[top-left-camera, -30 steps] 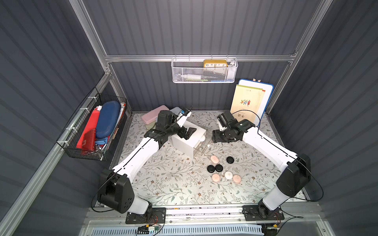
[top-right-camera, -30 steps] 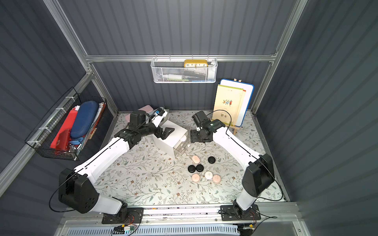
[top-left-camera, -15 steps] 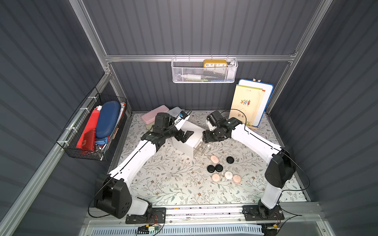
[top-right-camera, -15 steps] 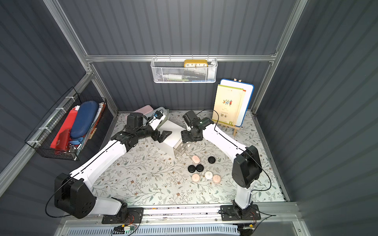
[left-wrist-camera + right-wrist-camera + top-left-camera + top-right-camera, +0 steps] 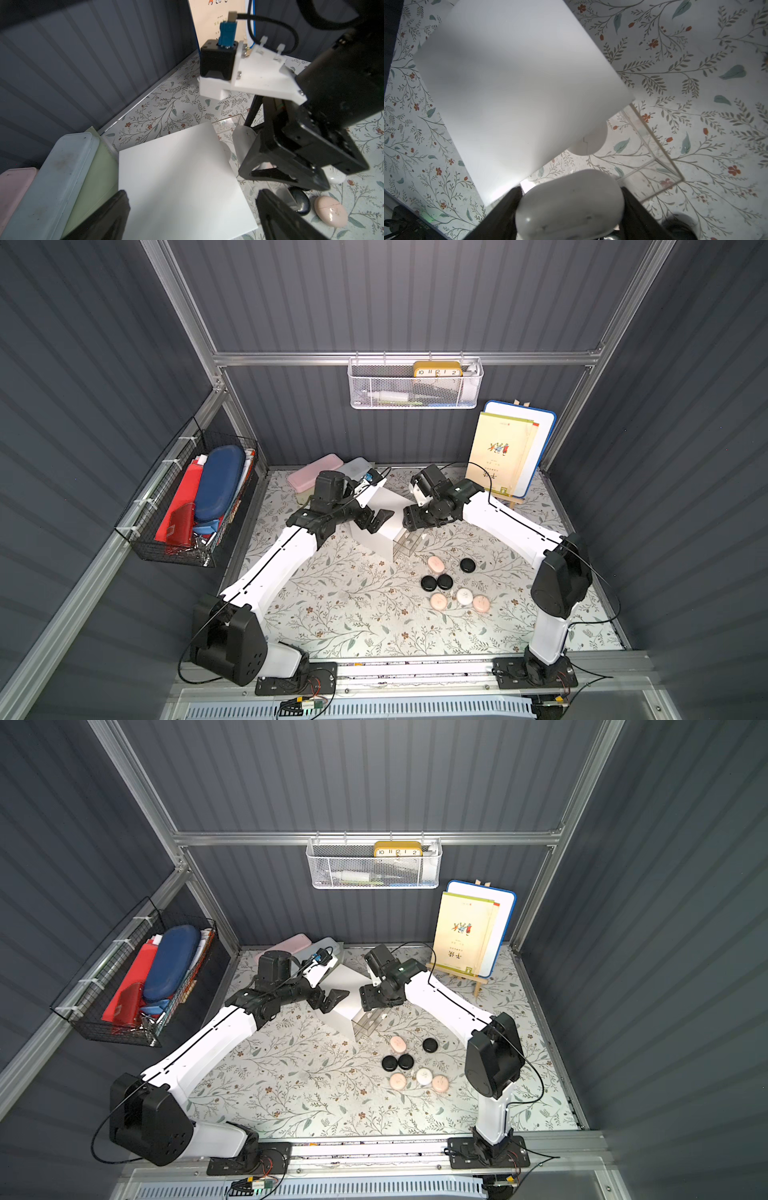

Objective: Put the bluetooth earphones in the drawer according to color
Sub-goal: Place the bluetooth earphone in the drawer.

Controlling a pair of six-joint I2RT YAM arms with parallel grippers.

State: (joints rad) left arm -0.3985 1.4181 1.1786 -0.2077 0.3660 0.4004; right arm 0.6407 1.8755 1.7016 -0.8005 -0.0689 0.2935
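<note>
Bare mat (image 5: 332,614) before the cabinet (image 5: 372,536) — earphone cases (image 5: 444,582) just beside its open drawer (image 5: 409,540)

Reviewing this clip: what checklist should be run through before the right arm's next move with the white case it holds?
1. Grip: ok, right gripper shut on the held white case.
2. Clear drawer pulled open: ok.
3. Color match: ok, a second white case lies inside that drawer.
4. Held case fully over the opening: cannot tell.
5. Left gripper out of the drop path: ok, open over the cabinet top.
</note>
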